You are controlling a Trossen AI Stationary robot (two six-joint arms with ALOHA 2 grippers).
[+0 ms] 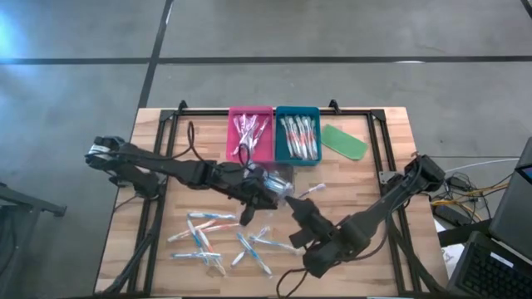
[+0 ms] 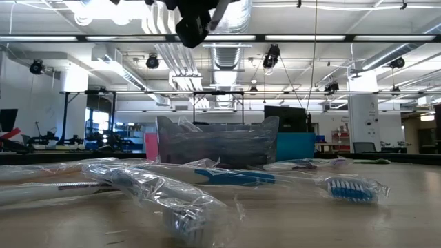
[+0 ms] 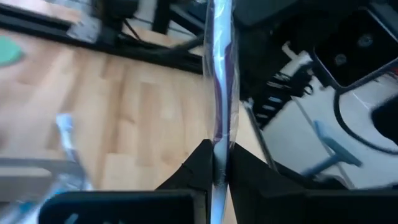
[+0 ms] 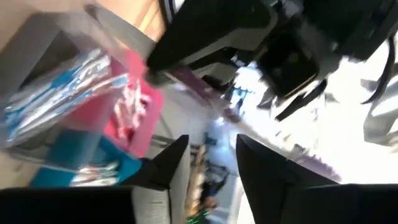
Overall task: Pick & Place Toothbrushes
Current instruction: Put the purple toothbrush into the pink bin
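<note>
Left pincer [image 1: 268,189] sits mid-surface, just in front of the trays, fingers clamped on a wrapped toothbrush [image 3: 221,81]. In the left wrist view the two dark fingertips [image 3: 198,163] press tight on the brush shaft, which sticks straight out past them, clear wrap w/ a purplish streak.

Right pincer [image 1: 301,218] is close by, toward the front-right of the surface, fingers apart w/ a clear gap, holding nothing. Right wrist view looks up at the left pincer and the held brush just beyond its own fingers [image 4: 168,163]; brush not between them.

Loose toothbrushes [image 1: 204,237] lie scattered near the front edge, left of centre to centre, wrapped, blue and orange accents; one more [image 1: 309,191] lies just right of the left pincer. Low view shows several of them close up, one w/ blue bristles [image 2: 348,188].

At the back edge: pink tray [image 1: 251,134] w/ brushes inside, teal tray [image 1: 298,135] touching its right side, also filled. Flat green piece [image 1: 344,141] lies just right of the teal tray.
</note>
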